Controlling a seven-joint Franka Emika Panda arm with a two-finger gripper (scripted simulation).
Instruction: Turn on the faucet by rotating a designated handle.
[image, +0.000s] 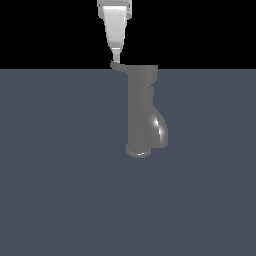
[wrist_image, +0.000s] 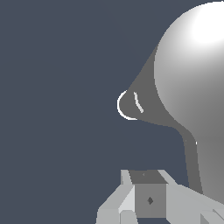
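One faucet (image: 142, 112) standing upright near centre of the exterior view, round base flange on the flat grey floor (image: 55, 200), glossy spout curving down toward 4 o'clock. Handle (image: 119, 65) sticking out of the wider cap toward 9 o'clock, thin and slightly upturned at its end. Gripper (image: 115, 56) hanging straight down from 12 o'clock, pale and tapered, tip appearing to touch or sit just above the outer end of the handle. Fingers reading as one narrow wedge from this angle, so apparently pressed together, not pinching anything. Placement judged deliberate: contacting the lever far from the cap gives the longest arm for pushing it round the faucet's axis; a push rather than a grasp seems intended.

Looking down past the gripper (wrist_image: 148, 201) in the wrist view: finger bodies close together around a dark block, tips themselves not visible, no object between them. Faucet cap (wrist_image: 197, 87) showing as a large bright dome, narrower dark body tapering away to the base rim (wrist_image: 127, 105). Handle (wrist_image: 192, 164) running as a thin dark strip from the dome toward the gripper.

Containers: none visible in either view.
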